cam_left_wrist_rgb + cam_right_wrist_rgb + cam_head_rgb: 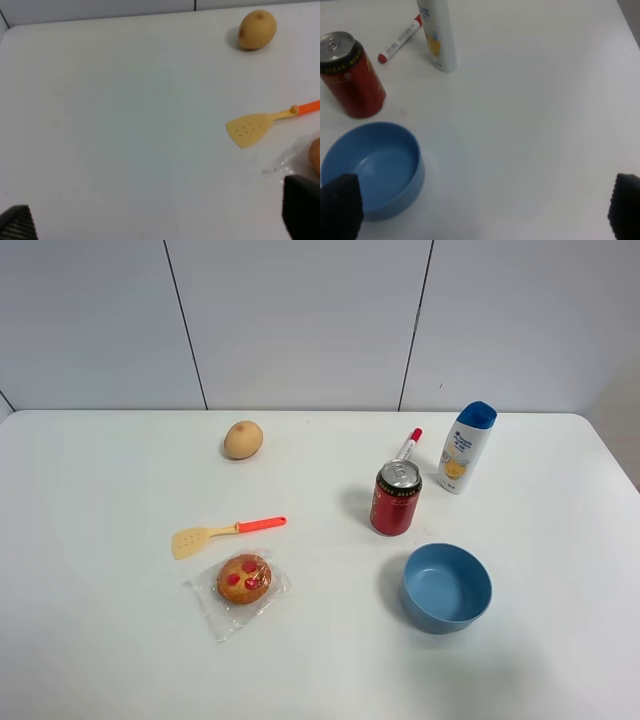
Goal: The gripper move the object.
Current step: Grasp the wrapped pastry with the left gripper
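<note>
The left claw (160, 217) hangs over bare worktop (90, 640) with its jaws spread wide and nothing between them; only its two dark tips show in the wrist view. The pastry (244, 578) lies flat in its clear wrap at the front-left of the worktop. It is close to the spatula (228, 534) and well apart from the potato (243, 439) at the back. The wrap looks like the main risk: it is loose and slick and spreads past the pastry all round. A claw closing off-centre would probably pinch film alone, and the pastry could slide or swing free. Too hard a squeeze could crush it. The spatula's blade lies near one corner of the wrap, so a descent on that side may nudge or trap it. The potato is close to the pastry in colour and size, so it could be taken for the target. Further right stand the can (396, 498), with a marker (408, 444) behind it, then the bowl (446, 587) and the bottle (466, 447). A low carry that way could topple the can or bottle. The right claw (482, 207) is also wide open and empty, beside the bowl and far from the pastry.
</note>
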Controlling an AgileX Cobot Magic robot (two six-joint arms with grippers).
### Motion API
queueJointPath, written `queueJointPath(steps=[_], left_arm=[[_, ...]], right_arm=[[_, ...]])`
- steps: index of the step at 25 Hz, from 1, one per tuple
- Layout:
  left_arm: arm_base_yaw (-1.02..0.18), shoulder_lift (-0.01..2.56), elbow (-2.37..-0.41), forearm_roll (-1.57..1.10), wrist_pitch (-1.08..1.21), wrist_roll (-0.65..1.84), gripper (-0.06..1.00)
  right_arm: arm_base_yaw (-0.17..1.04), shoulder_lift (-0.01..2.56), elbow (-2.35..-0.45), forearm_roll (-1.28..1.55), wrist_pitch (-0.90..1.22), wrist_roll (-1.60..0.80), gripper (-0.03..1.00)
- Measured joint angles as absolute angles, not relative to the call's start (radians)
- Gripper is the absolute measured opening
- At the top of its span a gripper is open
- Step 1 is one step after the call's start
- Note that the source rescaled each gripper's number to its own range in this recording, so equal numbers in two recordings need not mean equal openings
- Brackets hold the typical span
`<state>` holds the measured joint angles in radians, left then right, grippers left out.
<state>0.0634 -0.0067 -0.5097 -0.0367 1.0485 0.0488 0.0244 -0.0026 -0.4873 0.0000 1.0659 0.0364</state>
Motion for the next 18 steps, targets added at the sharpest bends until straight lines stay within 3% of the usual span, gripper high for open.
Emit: queueJointPath(steps=[18], left_arm=[[0.063, -0.007, -0.51, -0.037, 1.048, 0.049, 1.0]], right_arm=[[0.024, -0.003, -0.487, 0.0, 1.066, 0.036, 1.0]])
